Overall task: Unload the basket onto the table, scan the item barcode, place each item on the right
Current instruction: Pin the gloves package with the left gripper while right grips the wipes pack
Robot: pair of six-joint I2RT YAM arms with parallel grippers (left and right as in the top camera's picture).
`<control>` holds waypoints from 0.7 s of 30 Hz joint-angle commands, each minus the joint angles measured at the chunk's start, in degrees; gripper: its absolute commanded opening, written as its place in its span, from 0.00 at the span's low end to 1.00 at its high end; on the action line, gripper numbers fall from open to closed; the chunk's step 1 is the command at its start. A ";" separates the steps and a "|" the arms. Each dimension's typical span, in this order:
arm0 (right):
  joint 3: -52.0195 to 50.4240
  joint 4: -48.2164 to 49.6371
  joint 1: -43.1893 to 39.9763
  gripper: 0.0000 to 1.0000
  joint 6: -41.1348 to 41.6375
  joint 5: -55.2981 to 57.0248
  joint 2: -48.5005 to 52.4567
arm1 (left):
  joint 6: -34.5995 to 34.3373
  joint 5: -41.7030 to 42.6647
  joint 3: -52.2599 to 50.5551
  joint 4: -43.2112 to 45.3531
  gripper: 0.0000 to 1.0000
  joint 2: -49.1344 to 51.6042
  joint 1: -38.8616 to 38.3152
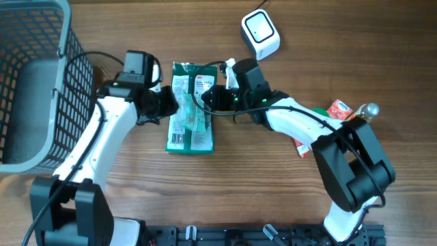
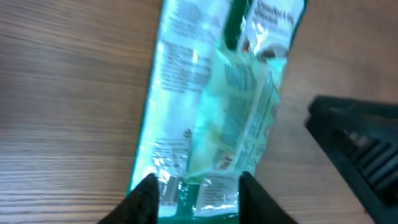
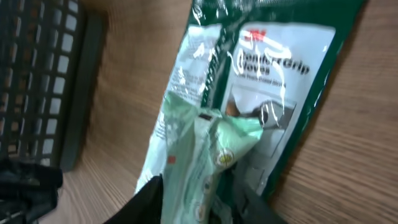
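You work on a wooden table [image 1: 259,195], grain running lengthwise. Reference: the grey mesh basket [image 1: 75,82] at one end. The wood surface extends beside it; a black rail [image 1: 225,236] lies well apart.

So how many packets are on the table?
3. A green pack lies in the middle, a pale sachet sits on top of it, and a red packet lies to the right, partly under the right arm. More may be hidden.
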 commanded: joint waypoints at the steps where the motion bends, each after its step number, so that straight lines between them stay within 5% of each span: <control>1: -0.35 0.44 0.17 0.34 1.01 -4.87 3.87 | -1.03 1.14 -2.01 0.55 0.39 3.43 -3.74; 21: -0.35 5.55 1.05 0.42 1.57 -6.64 8.02 | -0.85 -1.44 -2.23 3.45 0.29 12.55 -4.96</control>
